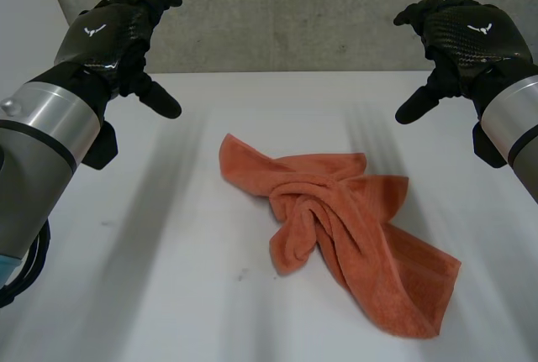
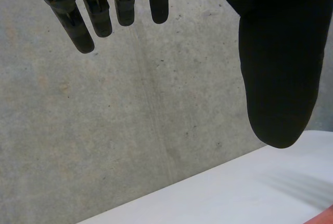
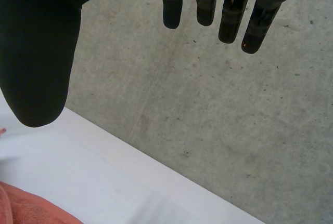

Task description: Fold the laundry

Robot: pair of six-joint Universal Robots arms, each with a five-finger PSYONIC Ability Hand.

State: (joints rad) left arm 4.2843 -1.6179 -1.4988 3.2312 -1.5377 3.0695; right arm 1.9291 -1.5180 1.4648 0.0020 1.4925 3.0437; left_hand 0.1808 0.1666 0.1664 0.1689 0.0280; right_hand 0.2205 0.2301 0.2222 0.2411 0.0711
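On the middle of the white table [image 1: 160, 295], a little toward three o'clock, lies the orange terry towel [image 1: 353, 228], bunched rather than spread. Its centre is twisted into a rope of folds, one corner sticks out toward ten o'clock, and a flatter flap trails off toward five o'clock. Crumpled like this it offers no clean edge to fold along, so it probably has to be opened out flat first. Nothing touches it. The left hand [image 1: 118, 34] hovers well apart from it at about ten o'clock and the right hand [image 1: 462, 30] at about two o'clock, both raised above the table's far edge in front of the grey concrete wall [image 1: 294, 9]. In its own wrist view the left hand's fingers [image 2: 83, 29] hang straight and side by side with the thumb [image 2: 276, 78] set wide off, holding nothing. The right hand's fingers [image 3: 250, 24] mirror that pose, equally empty. The wide, high stance seems to be a ready pose, flanking the towel so that each hand can drop onto its own side.
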